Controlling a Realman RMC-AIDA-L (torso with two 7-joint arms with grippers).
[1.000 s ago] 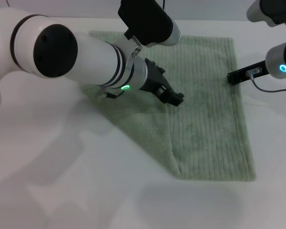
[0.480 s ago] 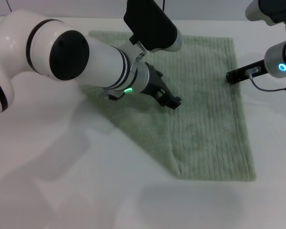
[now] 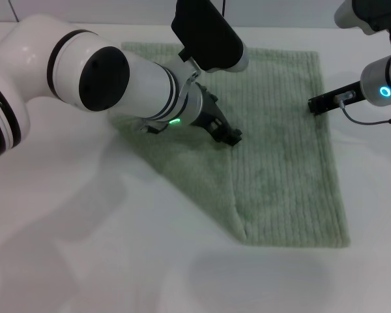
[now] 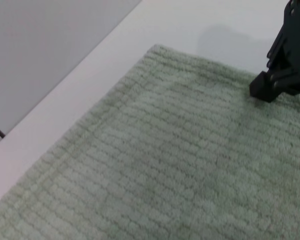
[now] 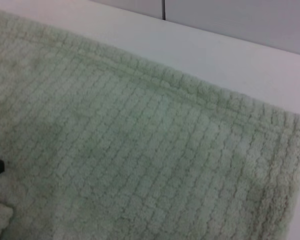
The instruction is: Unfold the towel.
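The pale sage-green ribbed towel [image 3: 280, 169] lies flat on the white table. Its left part is folded over, with a diagonal fold running toward the near edge. My left gripper [image 3: 231, 136] is low over the towel's middle, at the far end of the folded flap's edge. My right gripper [image 3: 318, 104] is shut and rests its tip on the towel's right hem. It also shows in the left wrist view [image 4: 266, 91], touching the towel [image 4: 165, 165]. The right wrist view shows the towel's hemmed corner [image 5: 270, 150].
The white table [image 3: 85, 261] extends to the left and near side of the towel. My left arm's big white forearm [image 3: 124, 81] covers the towel's far left part. A wall edge runs behind the table [image 4: 50, 55].
My left gripper has drawn back a little to the left over the towel. The right gripper and the towel have stayed in place.
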